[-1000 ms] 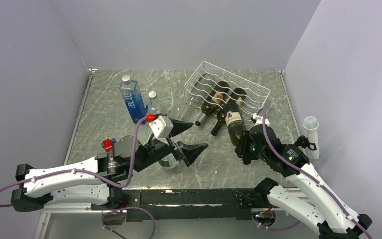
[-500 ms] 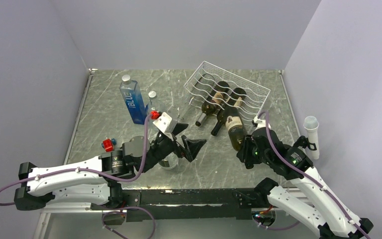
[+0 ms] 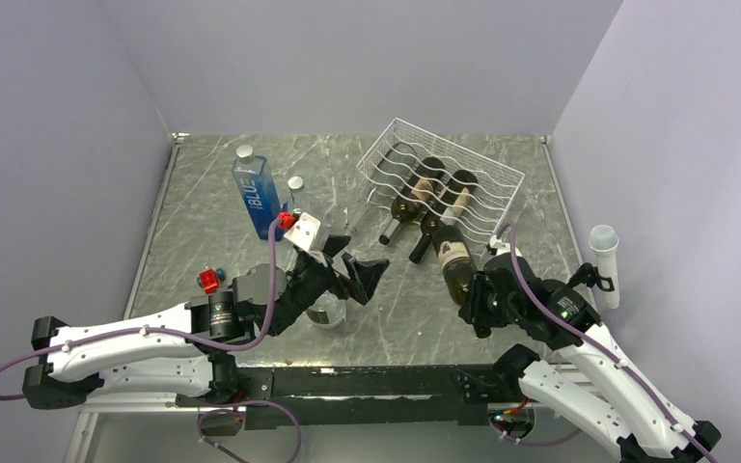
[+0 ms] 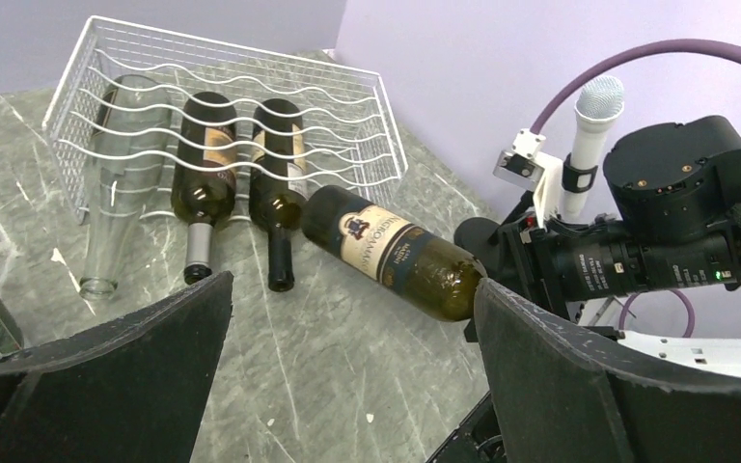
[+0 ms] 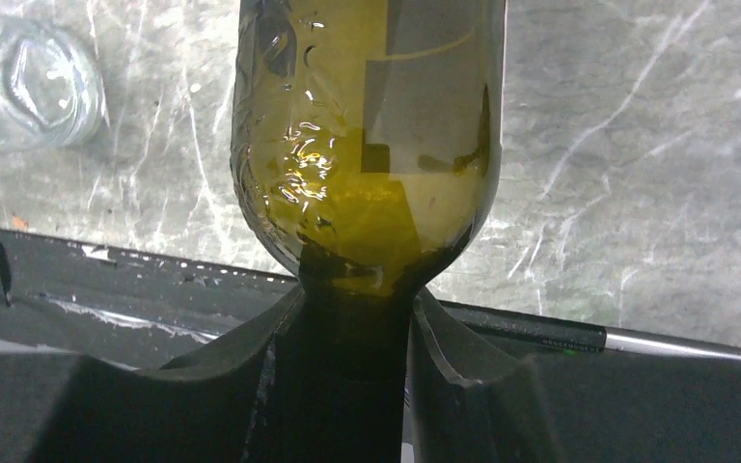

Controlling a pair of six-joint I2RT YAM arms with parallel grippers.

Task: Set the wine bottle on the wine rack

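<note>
The right end effector [image 5: 352, 318] is clamped on the neck of the wine bottle [image 4: 386, 256]. This olive-green glass bottle with a paper label hangs tilted over the counter [image 3: 203, 241], just in front of the wine rack [image 4: 251, 77]. Its base points at the rack's right-hand grooves.

The left end effector [image 3: 352, 270] stands wide apart and holds nothing.

The white wire rack carries three bottles. Two are dark glass bottles [image 4: 205, 159] and one is a clear bottle [image 4: 116, 164], and their necks poke out over the front edge. The nearer dark neck lies right beside the held bottle's base; whether they touch I cannot tell.

A clear glass jar [image 5: 19, 87] sits on the grey veined stone near the left arm. Farther back stand one square blue water bottle [image 3: 256, 198] and one small clear capped bottle [image 3: 296, 193]. A microphone [image 3: 603, 256] is mounted at the right wall.
</note>
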